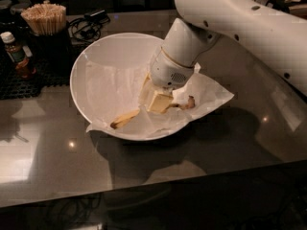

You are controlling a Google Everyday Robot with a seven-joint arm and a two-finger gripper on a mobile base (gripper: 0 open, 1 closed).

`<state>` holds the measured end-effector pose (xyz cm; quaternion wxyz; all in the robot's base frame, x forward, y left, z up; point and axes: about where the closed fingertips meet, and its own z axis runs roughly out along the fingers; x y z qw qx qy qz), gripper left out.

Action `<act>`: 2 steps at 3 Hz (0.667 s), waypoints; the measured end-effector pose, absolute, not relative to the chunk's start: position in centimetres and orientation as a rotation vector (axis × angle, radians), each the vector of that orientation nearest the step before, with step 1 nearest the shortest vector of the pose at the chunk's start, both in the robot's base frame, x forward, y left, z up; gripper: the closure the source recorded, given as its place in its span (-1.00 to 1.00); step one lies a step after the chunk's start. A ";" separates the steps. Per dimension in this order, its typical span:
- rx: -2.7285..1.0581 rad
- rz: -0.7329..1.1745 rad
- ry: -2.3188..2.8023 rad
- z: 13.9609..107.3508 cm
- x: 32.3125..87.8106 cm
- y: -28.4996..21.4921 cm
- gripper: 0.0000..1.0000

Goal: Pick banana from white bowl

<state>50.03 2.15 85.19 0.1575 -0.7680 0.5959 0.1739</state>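
The white bowl (108, 49) sits on the dark counter, lined with crinkled white paper (112, 87). The banana (125, 119) lies in the near part of the bowl. Its yellow left end pokes out to the lower left, and its dark brownish stem end shows to the right. My gripper (156, 103) reaches down into the bowl from the upper right and sits right over the banana's middle, hiding that part. The white arm fills the upper right of the camera view.
A cup of wooden sticks (45, 20) and a small brown bottle (14, 54) stand at the back left on a black mat. Dark cables (88, 25) lie behind the bowl. The paper's corner (218, 95) hangs over the bowl's right rim.
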 end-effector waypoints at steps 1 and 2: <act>-2.195 0.496 1.709 85.2 50.0 2.0 0.26; -2.190 0.498 1.714 85.1 50.0 1.9 0.48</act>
